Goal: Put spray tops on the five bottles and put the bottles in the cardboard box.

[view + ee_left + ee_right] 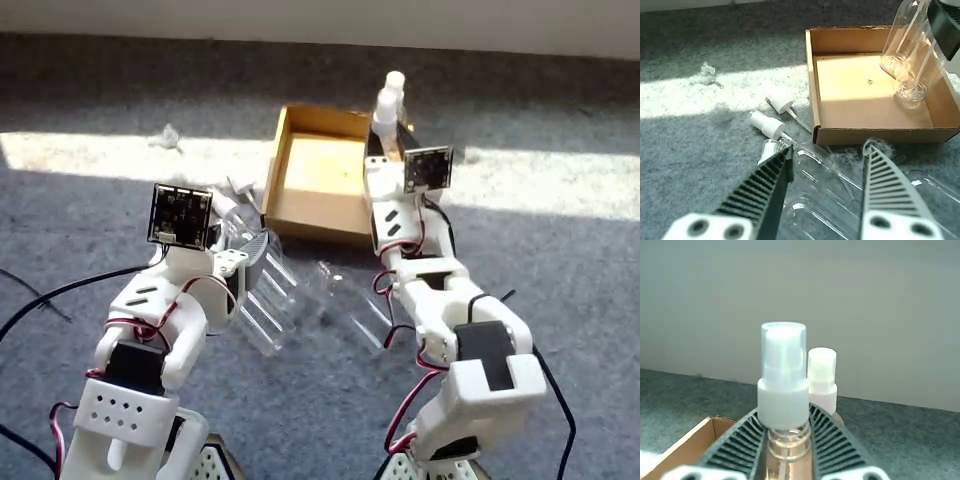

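**Item 1, right gripper** (pixel 785 422): closed around the neck of a capped bottle (pixel 784 440), just under its spray top. I hold it upright at the far corner of the cardboard box (pixel 312 228), on the right arm's side. In the left wrist view its base hangs inside the box walls. I cannot tell whether it touches the floor.

**Item 2, second capped bottle** (pixel 822 375): just beside the first, top fitted, at the same corner. I count it as delivered, or very nearly.

**Item 3, left gripper** (pixel 829 149): fingers partly open, nothing between them, low over the bare bottles (pixel 815 200).

**Item 4, bare bottles:** clear, on their sides on the carpet (pixel 560 300) between the arms, just in front of the box. I judge there are three, but their walls overlap, so the count is unsure.

**Item 5, loose spray tops** (pixel 780 99): two on the carpet beside the box, on the left arm's side. A third white top (pixel 769 148) lies by my left fingertip, and I cannot tell whether it is fitted.

**Status:** by my reckoning two of five are capped. The rest need tops, then boxing.

**Obstructions:**
- The bare bottles are crowded together, so a clean grip on one looks awkward.
- The box's front wall stands close behind them.
- The right arm occupies its corner of the box.
- A scrap of fluff (pixel 706 74) lies well apart and is harmless.
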Controlling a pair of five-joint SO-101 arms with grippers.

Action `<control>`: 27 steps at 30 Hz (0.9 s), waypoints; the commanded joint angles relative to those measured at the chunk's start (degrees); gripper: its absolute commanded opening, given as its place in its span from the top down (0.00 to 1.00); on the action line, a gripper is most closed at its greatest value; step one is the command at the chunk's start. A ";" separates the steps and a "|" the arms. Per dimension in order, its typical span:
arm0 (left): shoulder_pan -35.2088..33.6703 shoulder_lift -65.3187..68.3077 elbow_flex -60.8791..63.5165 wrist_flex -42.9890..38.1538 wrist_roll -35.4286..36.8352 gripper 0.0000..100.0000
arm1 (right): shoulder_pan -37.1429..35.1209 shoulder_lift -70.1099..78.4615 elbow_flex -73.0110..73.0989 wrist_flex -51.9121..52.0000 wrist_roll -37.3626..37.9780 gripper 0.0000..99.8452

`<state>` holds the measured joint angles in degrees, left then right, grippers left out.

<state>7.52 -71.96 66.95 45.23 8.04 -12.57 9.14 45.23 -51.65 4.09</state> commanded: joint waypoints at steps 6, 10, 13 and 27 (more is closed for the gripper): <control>-0.31 -0.57 -0.40 -1.05 -0.35 0.79 | 0.66 0.04 -3.65 -1.36 -0.53 1.00; -0.31 -0.57 -0.40 -0.97 -0.35 0.79 | 1.63 0.13 -3.56 -1.36 -0.53 1.00; -0.31 -0.57 -0.40 -0.97 -0.35 0.79 | 1.89 0.13 -3.30 -1.36 -0.53 1.00; -0.31 -0.57 -0.40 -0.88 -0.35 0.79 | 1.98 5.49 -7.87 -1.36 -0.53 1.00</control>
<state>7.52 -71.96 66.95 45.23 8.04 -11.34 15.21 40.48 -51.74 4.00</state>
